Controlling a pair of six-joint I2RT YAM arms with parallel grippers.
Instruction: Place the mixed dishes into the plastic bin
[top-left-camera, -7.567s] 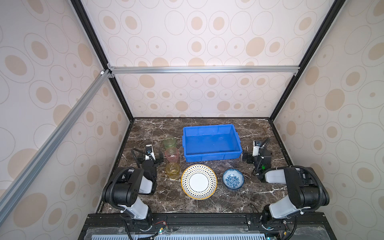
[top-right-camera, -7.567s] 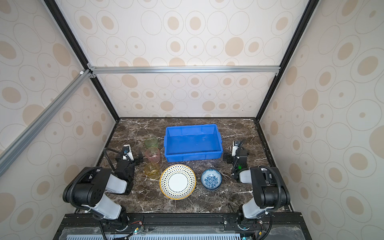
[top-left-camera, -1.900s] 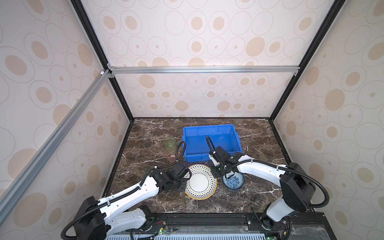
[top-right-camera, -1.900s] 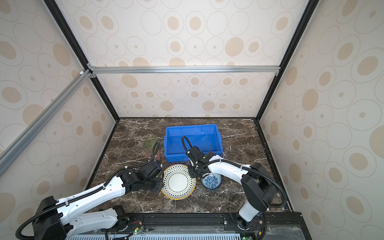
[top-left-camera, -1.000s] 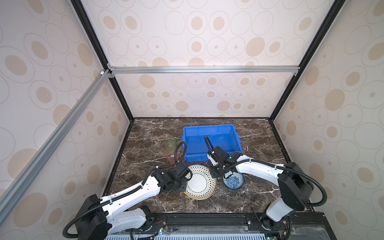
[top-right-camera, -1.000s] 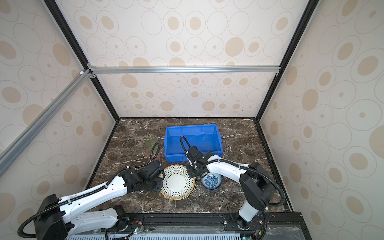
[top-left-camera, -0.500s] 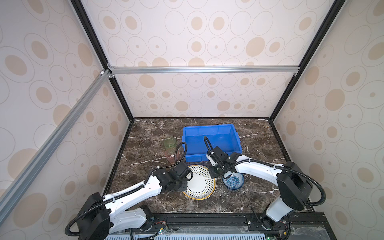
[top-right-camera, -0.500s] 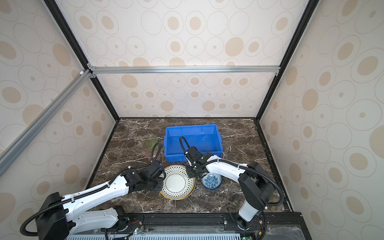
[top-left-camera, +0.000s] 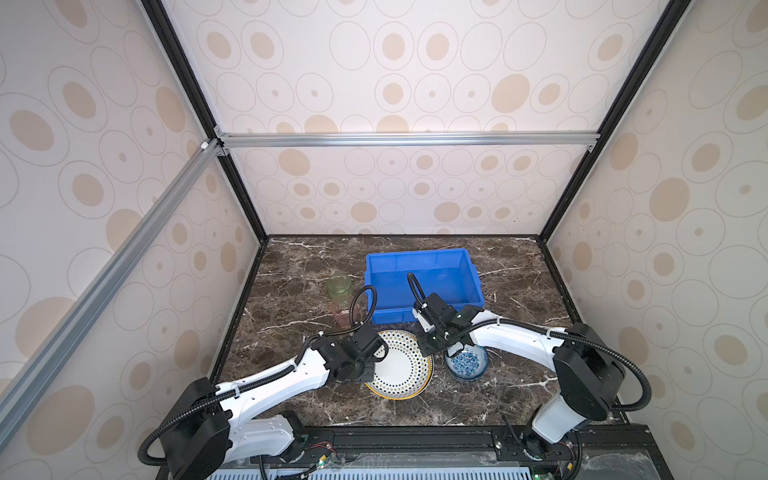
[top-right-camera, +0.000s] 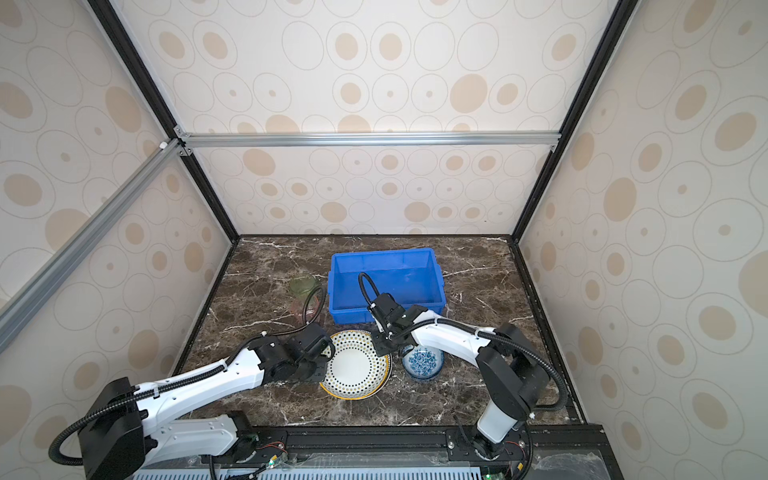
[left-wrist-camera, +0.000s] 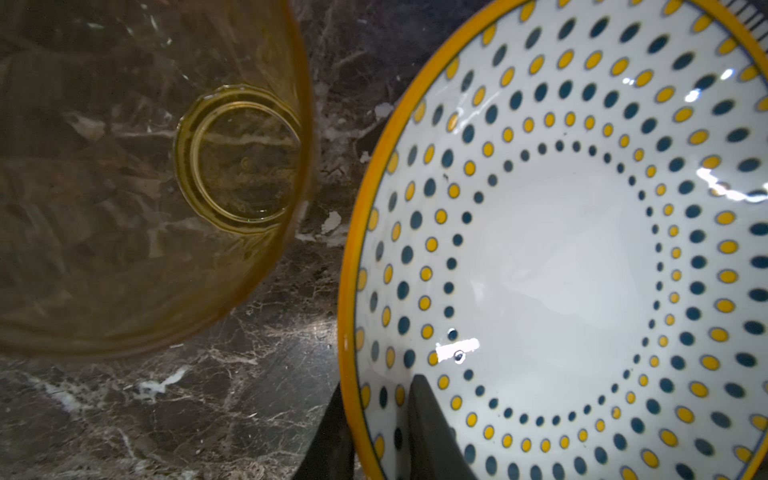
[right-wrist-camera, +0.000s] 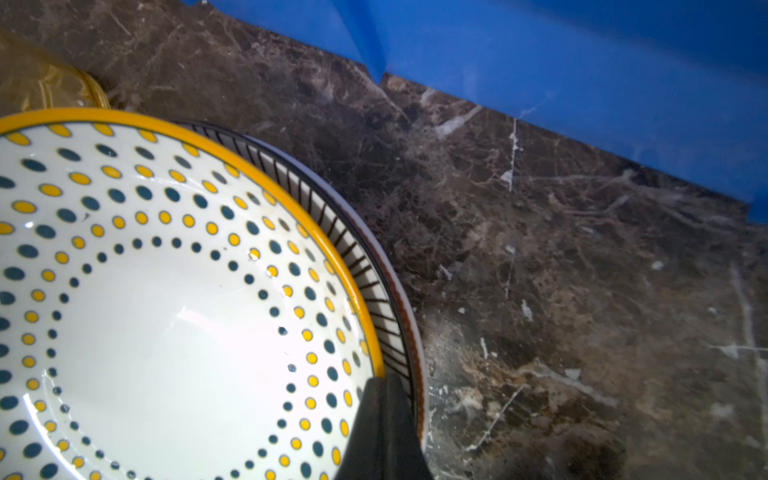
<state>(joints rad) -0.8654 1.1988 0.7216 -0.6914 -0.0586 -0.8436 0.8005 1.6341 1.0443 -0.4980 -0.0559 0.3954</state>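
Because the dotted plate (top-left-camera: 401, 365) lies face up on top of a stack at the near middle of the worktop (top-left-camera: 291, 266), its rim can be pinched from above, and I address it from two sides. My left end effector (left-wrist-camera: 378, 386) straddles the rim on the left, with one finger over the inner face and one outside the yellow edge. A strip of plate shows between them, and I cannot tell whether the pinch is complete. My right end effector (right-wrist-camera: 380, 390) is pressed together and holds the dotted plate's thin rim. Its tip sits at the rim on the opposite side, over the striped plate (right-wrist-camera: 353, 245) beneath. I judge this to be a grip of its own on the edge for a two-handed lift. Just right of the stack stands the bowl (top-left-camera: 466, 362), mouth up.

Being round, the dotted plate has no long axis. Its face points up, possibly slightly tipped.

Farther back on the left, the yellow cup (left-wrist-camera: 145, 174) stands just beside the plate. Behind it come the pink cup (top-left-camera: 343, 311) and the green cup (top-left-camera: 340, 286), all upright in a row running front to back. Farthest, the bin (top-left-camera: 415, 254) lies open side up, long axis left to right, with nothing visible in it. No dish is placed yet.
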